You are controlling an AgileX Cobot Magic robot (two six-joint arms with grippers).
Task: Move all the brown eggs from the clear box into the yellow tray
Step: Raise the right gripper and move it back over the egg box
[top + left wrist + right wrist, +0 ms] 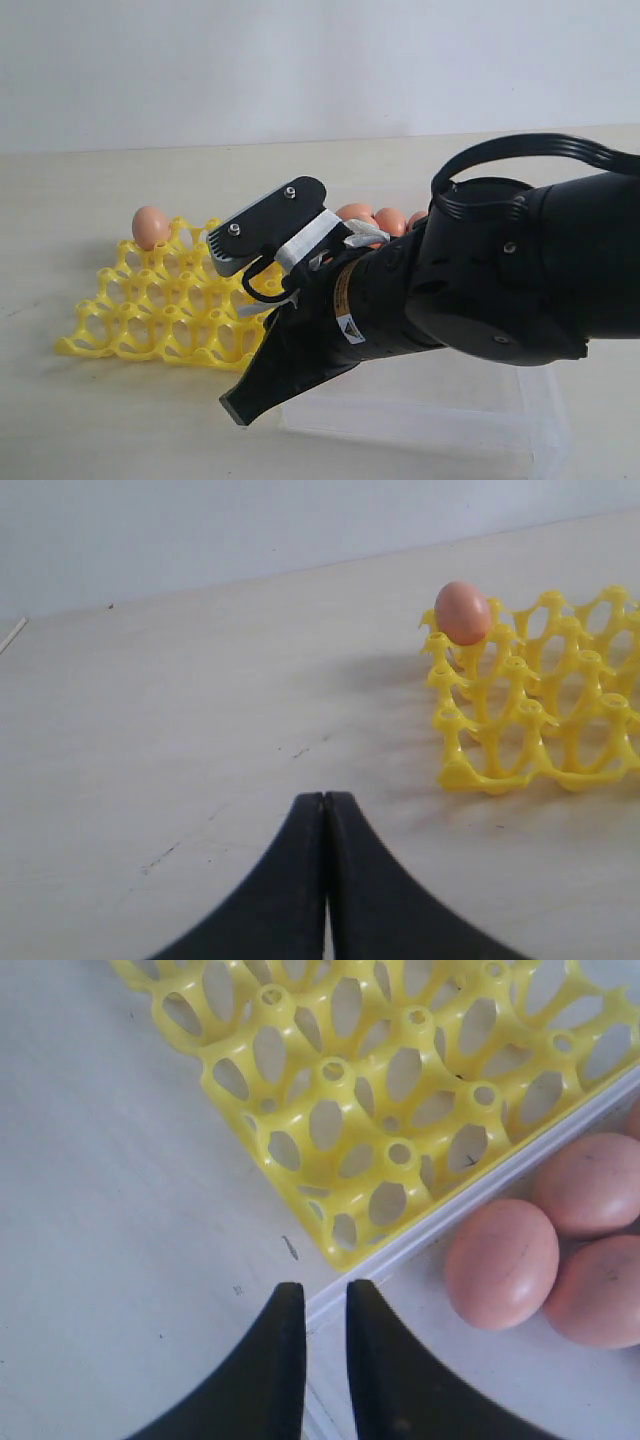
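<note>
Right, my right gripper [325, 1298] hangs over the box [455, 1208] just at its rim, jaws only a sliver apart and nothing between them, so it's empty-handed. I read that narrow set as a travelling pose; it will need to widen before it can take anything. The eggs [500, 1262] I'm after lie loose on the box floor, three bunched together and touching. They're near the tips but off to one side, on the box side of the rim, none of them in the gap. The tray [300, 1090] sits hard up against that rim, which I'd say keeps each carry short. One egg [150, 227] is seated in the far left corner cup and every other cup I can see is bare, so the job has barely begun. Filling from the far corner should leave the near cups free for approach. My left gripper [326, 800] is closed tight on nothing, well above the table [180, 710] and apart from the tray, out of the way, I reckon.
</note>
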